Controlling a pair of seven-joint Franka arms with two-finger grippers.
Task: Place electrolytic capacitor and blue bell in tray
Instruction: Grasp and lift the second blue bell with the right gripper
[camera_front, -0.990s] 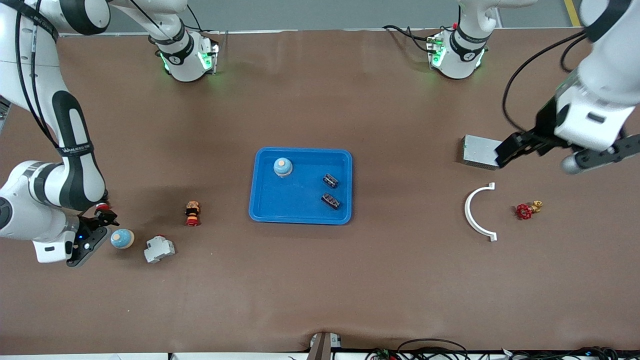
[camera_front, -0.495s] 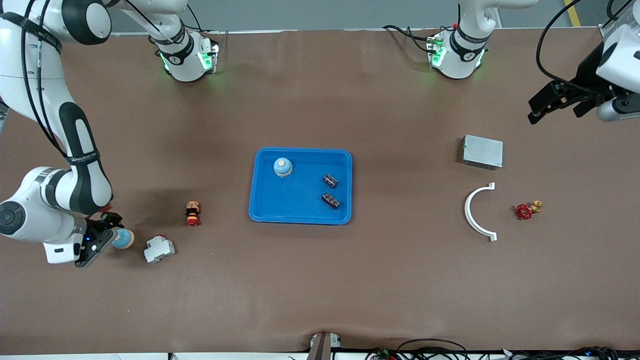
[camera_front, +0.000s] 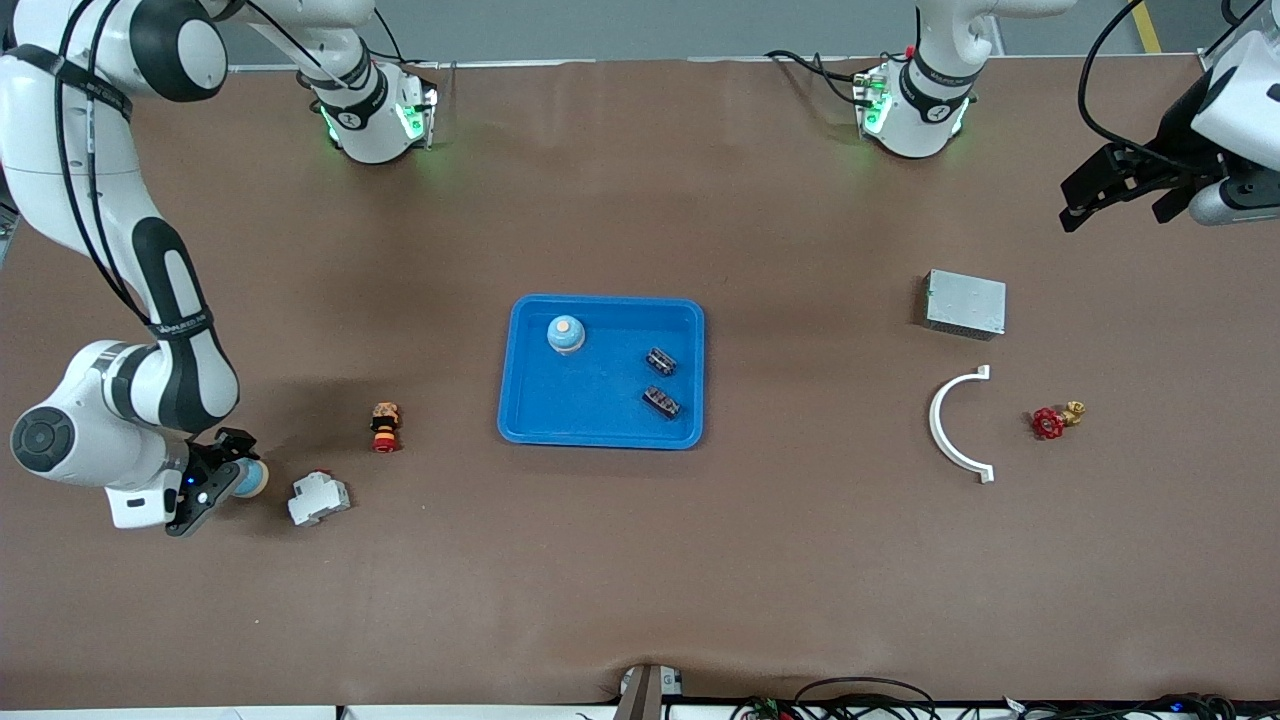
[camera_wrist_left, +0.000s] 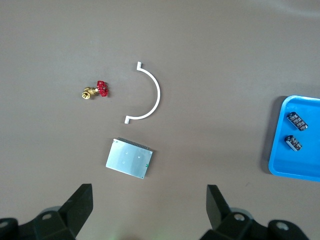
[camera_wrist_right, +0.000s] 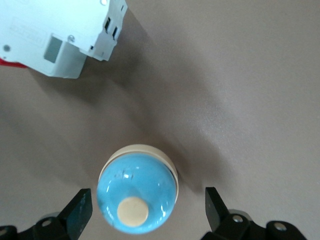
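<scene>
The blue bell (camera_wrist_right: 136, 188) the right arm is working on is a little glossy dome, light blue with a cream rim around the base and a round cream button on top. It sits on the brown table (camera_front: 640, 560) down at the right arm's end, well apart from the tray (camera_front: 530, 400) and nearer the front camera than it. A white-grey breaker block (camera_front: 318, 498) with a bit of red on it sits just beside the bell.

The right gripper (camera_front: 222, 470) is down low right at the bell — its fingers (camera_wrist_right: 77, 210) are spread wide, one on each side of the dome, and neither looks like it's touching. So the bell sits between the open jaws, not pinched.

The tray is bright blue, shallow, with rounded corners, sitting mid-table. It already has a second blue bell (camera_front: 565, 334) in its corner toward the robots' bases, plus two small dark capacitors (camera_front: 660, 361) along the edge toward the left arm's end.

A small red-and-orange part (camera_front: 384, 427) stands between the loose bell and the tray.

The left gripper (camera_front: 1115, 190) hangs high over the left arm's end of the table, waiting, jaws spread with nothing in them. Its wrist view shows a grey metal box (camera_wrist_left: 129, 158), a white half-ring (camera_wrist_left: 148, 93) and a red-handled brass valve (camera_wrist_left: 96, 90).
</scene>
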